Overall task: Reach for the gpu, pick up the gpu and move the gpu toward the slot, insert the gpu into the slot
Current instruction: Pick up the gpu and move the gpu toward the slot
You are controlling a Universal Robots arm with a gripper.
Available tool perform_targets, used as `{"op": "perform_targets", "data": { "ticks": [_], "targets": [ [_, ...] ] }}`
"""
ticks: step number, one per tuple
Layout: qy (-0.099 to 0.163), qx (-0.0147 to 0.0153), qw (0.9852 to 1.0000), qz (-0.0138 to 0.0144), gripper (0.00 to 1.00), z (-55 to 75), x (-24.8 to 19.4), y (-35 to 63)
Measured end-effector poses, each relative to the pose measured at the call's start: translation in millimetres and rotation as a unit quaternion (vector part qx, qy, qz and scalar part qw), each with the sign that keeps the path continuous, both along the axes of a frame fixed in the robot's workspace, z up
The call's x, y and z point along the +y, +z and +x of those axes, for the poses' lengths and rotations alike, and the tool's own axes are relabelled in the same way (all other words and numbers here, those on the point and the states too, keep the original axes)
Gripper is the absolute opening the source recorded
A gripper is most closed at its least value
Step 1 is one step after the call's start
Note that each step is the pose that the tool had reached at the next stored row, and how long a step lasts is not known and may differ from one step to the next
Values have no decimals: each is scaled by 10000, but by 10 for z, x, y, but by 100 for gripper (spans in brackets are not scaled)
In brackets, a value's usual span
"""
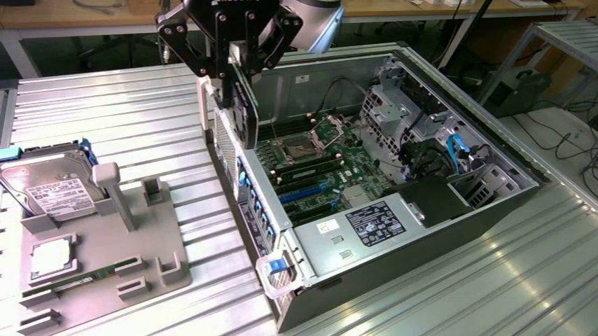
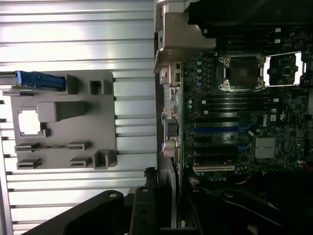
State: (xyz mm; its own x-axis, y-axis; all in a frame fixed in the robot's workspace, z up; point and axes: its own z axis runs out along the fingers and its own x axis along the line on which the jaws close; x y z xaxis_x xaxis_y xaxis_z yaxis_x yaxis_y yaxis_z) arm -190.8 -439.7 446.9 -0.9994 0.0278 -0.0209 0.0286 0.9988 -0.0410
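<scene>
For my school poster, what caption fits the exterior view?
The gripper holds the gpu above the open computer case, not yet in the blue slot.

Black gpu [image 1: 246, 119] upright, aloft, long blue slot [image 1: 304, 190] on green motherboard [image 1: 348, 158]

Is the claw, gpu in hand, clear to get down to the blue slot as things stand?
Probably yes. The claw holds the gpu above the edge of the open case, and nothing stands above the blue slot.
</scene>
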Motion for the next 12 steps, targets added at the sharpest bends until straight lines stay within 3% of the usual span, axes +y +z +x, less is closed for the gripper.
{"op": "perform_targets", "data": {
  "ticks": [8,12],
  "targets": [
    [25,0,10000,0,27,114,0,0],
    [125,0,9999,2,27,251,0,-3]
  ]
}}
